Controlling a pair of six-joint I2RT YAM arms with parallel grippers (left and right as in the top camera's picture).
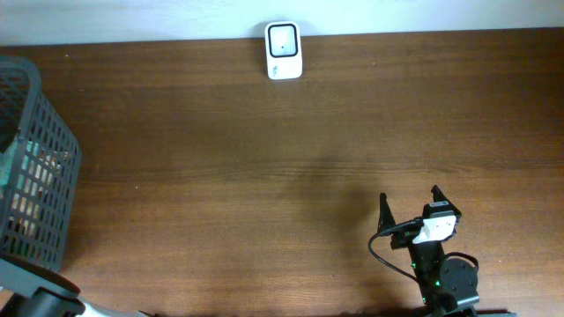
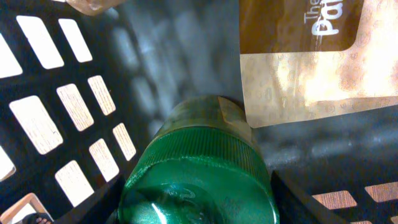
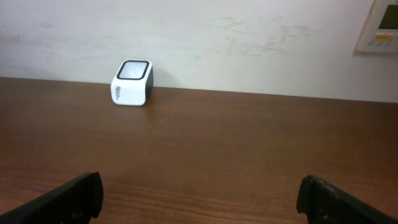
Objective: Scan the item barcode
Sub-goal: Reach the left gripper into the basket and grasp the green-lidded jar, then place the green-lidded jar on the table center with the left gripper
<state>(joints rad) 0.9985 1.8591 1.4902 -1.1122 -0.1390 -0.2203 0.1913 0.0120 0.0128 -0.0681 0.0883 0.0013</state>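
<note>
Overhead: right gripper [image 1: 410,195] at five o'clock, pointing toward twelve, jaws wide and empty; scanner [image 1: 284,50] at twelve, basket [image 1: 40,176] at nine. Left wrist: down inside the basket, green-lidded jar [image 2: 199,180] right below at six, brown pouch [image 2: 317,56] at one. Left gripper's grip, closed on the jar. Right wrist: level along the table [image 3: 217,143], scanner at eleven.

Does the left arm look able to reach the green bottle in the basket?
Probably yes: the green bottle fills the left wrist view, uncovered; the brown pouch lies beside it, not over it.
</note>
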